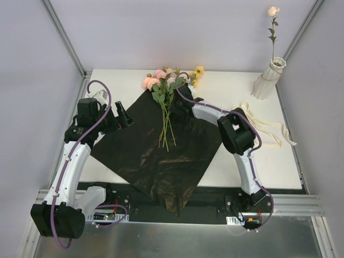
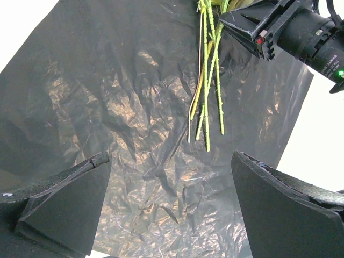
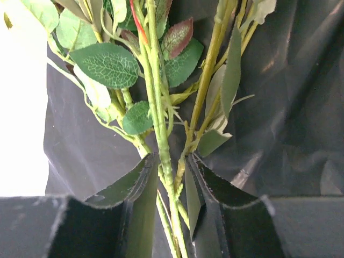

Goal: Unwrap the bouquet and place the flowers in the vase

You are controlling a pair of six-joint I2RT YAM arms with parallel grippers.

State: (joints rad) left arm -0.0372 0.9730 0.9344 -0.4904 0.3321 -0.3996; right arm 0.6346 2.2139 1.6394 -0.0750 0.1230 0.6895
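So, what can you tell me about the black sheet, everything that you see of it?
The black sheet is thin, shiny and crinkled, like plastic film. It lies unfolded, spread flat as a diamond on the white table, its near corner hanging over the front edge. The stems of the flowers rest on it.

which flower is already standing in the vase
The lone pale-headed rose, upright in the white vase at the far right corner. The other flowers lie flat in a bunch, stems on the black sheet.
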